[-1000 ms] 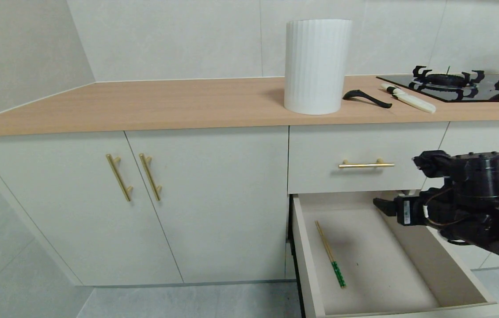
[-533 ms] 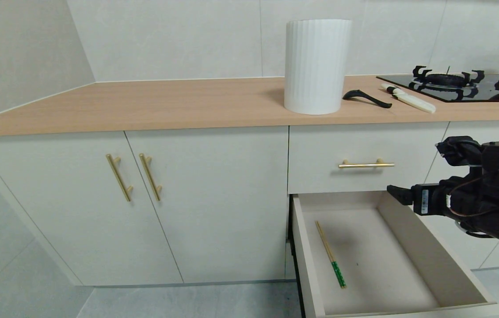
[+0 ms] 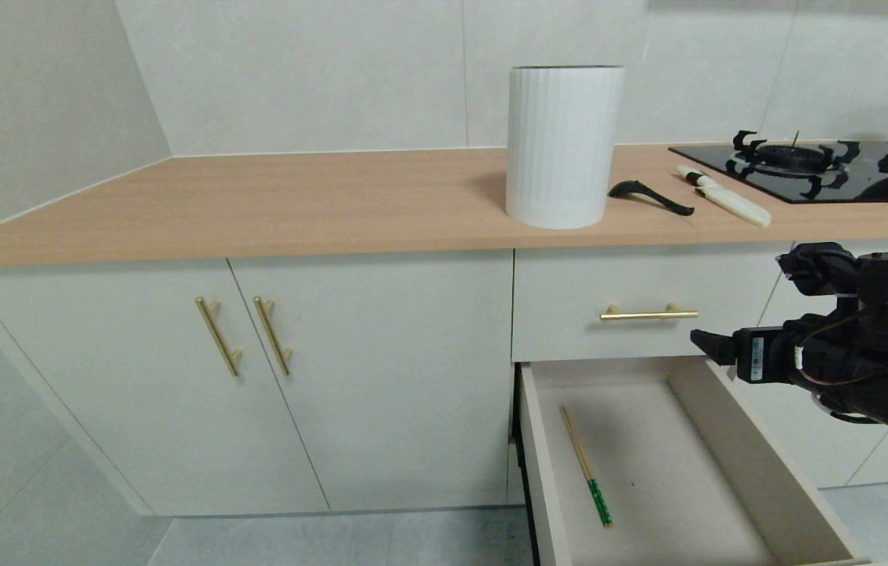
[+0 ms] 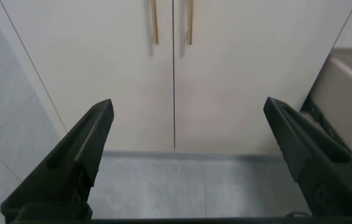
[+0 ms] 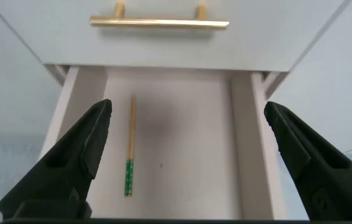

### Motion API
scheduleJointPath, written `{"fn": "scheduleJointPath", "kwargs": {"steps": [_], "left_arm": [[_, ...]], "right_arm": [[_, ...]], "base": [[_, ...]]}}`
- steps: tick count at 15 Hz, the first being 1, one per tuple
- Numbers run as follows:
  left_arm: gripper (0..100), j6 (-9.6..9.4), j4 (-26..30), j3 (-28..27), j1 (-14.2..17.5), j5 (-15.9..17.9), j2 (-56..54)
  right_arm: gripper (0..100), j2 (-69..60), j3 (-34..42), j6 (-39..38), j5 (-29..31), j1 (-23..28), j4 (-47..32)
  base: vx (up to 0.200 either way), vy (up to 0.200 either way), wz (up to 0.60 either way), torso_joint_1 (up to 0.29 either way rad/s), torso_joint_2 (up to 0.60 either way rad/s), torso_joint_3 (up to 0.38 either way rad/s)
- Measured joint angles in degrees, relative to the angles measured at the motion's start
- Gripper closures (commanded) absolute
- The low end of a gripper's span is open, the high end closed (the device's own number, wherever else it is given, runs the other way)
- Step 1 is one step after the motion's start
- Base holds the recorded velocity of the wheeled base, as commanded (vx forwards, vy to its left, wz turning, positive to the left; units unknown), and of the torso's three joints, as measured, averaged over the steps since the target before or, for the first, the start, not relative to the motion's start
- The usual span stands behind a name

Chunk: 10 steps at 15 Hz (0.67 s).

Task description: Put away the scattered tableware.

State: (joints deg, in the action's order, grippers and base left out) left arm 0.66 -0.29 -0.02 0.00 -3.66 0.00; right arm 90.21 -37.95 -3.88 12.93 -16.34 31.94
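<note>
Hovering just beside the right wall of the open drawer (image 3: pixel 536 448), the right end effector (image 3: pixel 715 346) is spread wide and carries nothing, while a pair of chopsticks (image 3: pixel 585 465) lies on the drawer floor near its left wall. The left end effector (image 4: pixel 188 106), likewise wide and empty, hangs low facing the cabinet doors (image 4: pixel 174 74). Up on the table (image 3: pixel 294 196), a black spoon (image 3: pixel 648 192) and a pale knife (image 3: pixel 723 196) lie loose between the ribbed white canister (image 3: pixel 564 145) and the hob (image 3: pixel 797 157). Judging by this, the chopsticks are stowed and fetching the next piece is the step in hand. That calls for raising the right arm above the table edge and closing on the spoon's thin handle from above.
</note>
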Motion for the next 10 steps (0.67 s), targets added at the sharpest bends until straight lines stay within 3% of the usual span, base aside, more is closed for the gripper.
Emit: {"fn": "scheduleJointPath", "kwargs": {"steps": [10], "left_arm": [[0,0.00,0.0,0.0,0.0,0.0,0.0]], "right_arm": [[0,0.1,0.2,0.0,0.0,-0.1,0.0]], "base": [[0.000,0.000,0.00,0.184,-0.48,-0.288]]}}
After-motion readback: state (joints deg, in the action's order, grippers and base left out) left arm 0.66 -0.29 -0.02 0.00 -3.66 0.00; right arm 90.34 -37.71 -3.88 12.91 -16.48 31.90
